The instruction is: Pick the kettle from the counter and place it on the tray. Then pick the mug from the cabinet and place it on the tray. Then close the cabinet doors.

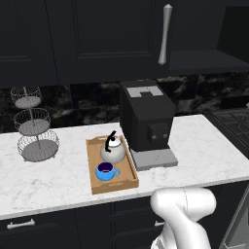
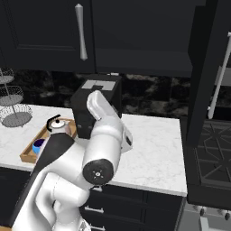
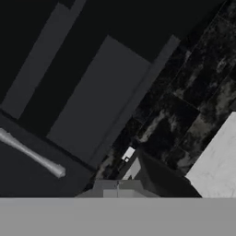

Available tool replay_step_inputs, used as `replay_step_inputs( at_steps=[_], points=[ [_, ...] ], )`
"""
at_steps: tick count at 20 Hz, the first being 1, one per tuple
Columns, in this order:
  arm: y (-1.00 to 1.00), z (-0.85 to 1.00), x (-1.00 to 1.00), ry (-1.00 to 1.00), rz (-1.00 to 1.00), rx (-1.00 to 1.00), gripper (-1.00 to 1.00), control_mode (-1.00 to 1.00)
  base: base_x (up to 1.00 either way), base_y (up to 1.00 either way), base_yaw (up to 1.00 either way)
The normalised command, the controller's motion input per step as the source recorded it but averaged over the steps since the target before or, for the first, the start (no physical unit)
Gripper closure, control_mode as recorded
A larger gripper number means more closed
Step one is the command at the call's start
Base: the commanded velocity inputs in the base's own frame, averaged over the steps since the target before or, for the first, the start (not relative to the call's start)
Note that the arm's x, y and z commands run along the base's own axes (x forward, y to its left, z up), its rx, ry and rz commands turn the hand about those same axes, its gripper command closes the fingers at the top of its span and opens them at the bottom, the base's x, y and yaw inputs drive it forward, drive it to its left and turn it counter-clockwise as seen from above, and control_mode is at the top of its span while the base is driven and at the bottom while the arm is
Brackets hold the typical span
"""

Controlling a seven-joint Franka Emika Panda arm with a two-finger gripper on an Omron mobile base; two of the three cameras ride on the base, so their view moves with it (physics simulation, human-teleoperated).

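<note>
Where the arm (image 2: 97, 149) overlaps, tray (image 2: 28, 154) (and mug (image 2: 38, 145)) half-hidden.

White robot arm, folded at the elbow.
The arm (image 2: 106, 135) rises from its base, bends sharply at a dark round joint and reaches up; its gripper is closed, holding nothing.

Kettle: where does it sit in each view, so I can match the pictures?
Left base view: the kettle sits at the far end of the tray, lower centre, just left of the coffee machine.
Right base view: far left at mid height, kettle partly behind the arm, still left of the coffee machine.
Hand view: I cannot find it; cabinet fronts and counter are seen.
Shared landmark: the coffee machine.
</note>
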Motion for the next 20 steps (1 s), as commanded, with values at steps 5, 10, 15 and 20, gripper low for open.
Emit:
replay_step_inputs(
  at_steps=[5, 10, 15, 20],
  points=[
    [-0.48, -0.4, 0.01, -0.1, 0.0, 0.35, 1.0, -1.0, 0.0, 0.0, 0.0],
    [-0.76, -0.13, -0.01, -0.18, 0.0, 0.4, 1.0, -1.0, 0.0, 0.0, 0.0],
    [-0.68, -0.15, -0.04, -0.04, 0.0, 0.26, 1.0, -1.0, 0.0, 0.0, 0.0],
    [-0.49, -0.35, 0.0, 0.0, 0.0, 0.21, 1.0, -1.0, 0.0, 0.0, 0.0]
  ],
)
